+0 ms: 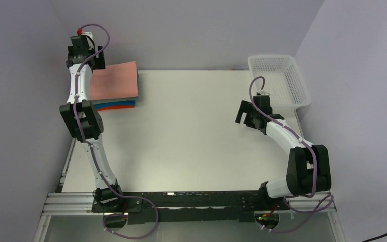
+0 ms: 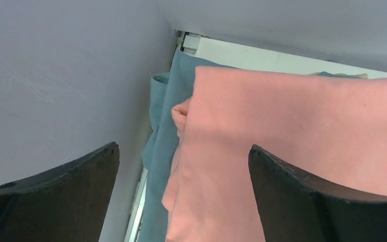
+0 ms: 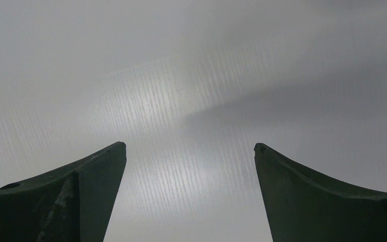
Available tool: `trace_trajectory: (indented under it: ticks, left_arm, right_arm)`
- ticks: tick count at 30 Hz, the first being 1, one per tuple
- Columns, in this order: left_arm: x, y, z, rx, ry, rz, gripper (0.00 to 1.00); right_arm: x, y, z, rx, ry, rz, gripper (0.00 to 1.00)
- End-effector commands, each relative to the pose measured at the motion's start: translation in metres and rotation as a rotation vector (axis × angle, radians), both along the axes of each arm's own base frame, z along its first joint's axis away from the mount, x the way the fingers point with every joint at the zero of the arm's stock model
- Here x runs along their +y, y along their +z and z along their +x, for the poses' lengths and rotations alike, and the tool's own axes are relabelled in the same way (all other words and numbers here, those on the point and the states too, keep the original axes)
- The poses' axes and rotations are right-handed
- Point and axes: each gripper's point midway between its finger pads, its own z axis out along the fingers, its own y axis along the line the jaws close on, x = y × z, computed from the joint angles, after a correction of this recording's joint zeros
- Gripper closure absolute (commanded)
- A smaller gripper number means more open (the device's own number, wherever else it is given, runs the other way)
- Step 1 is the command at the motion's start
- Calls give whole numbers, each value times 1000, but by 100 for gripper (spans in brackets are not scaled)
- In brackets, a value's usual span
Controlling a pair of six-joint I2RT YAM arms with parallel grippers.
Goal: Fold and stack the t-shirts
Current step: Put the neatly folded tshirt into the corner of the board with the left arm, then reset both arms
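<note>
Salmon-pink soft folded t-shirt [image 2: 292, 131], teal cloth [image 2: 161, 146] beneath, white mesh basket [image 1: 282, 83]

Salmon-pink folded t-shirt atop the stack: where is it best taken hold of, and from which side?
Probably the wall-side edge of the salmon-pink folded cloth t-shirt, where its layers bunch into a raised lip on the teal cloth t-shirt beneath. Come from above on that side with the left end effector, which hangs open over that edge.

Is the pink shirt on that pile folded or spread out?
Folded. The pink t-shirt lies as a neat rectangle on the other shirts, no sleeves sticking out; layered edges show in the left wrist view.
</note>
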Motion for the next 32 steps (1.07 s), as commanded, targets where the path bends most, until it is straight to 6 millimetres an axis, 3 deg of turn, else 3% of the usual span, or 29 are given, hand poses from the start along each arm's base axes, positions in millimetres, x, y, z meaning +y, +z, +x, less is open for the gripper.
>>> trace_trajectory:
  ticks: [1,6,11,14,16,18,19,20,23,27,32]
  left_arm:
    - [-9,60,-1,-144,9,-23,1]
    - [-45,102,-34,-257,-37,-184,1]
    - [-110,116,-84,-301,-150,-364,1]
    - [-148,103,-133,-321,-165,-381,1]
    - [-173,102,-179,-392,-177,-399,0]
    - [-186,77,-215,-400,-168,-463,1]
    - [-197,52,-232,-370,-168,-504,1]
    - [-204,40,-247,-361,-174,-537,1]
    - [-210,15,-283,-356,-152,-582,1]
    - [-185,-13,-312,-336,-21,-515,1]
    - [-187,-11,-312,-346,-17,-527,1]
  right_arm:
    - [-10,26,11,-72,-55,-25,0]
    - [-19,38,2,-116,-124,-24,0]
    - [-31,64,-9,-209,-210,-14,0]
    - [-29,73,-24,-266,-192,14,0]
    - [-30,79,-35,-313,-184,17,0]
    - [-33,78,-43,-334,-195,15,0]
    - [-36,80,-47,-348,-213,17,0]
    - [-37,80,-50,-354,-225,18,0]
    - [-39,80,-55,-375,-231,19,0]
    - [-41,81,-58,-398,-246,21,0]
    - [-46,90,-60,-434,-262,9,0]
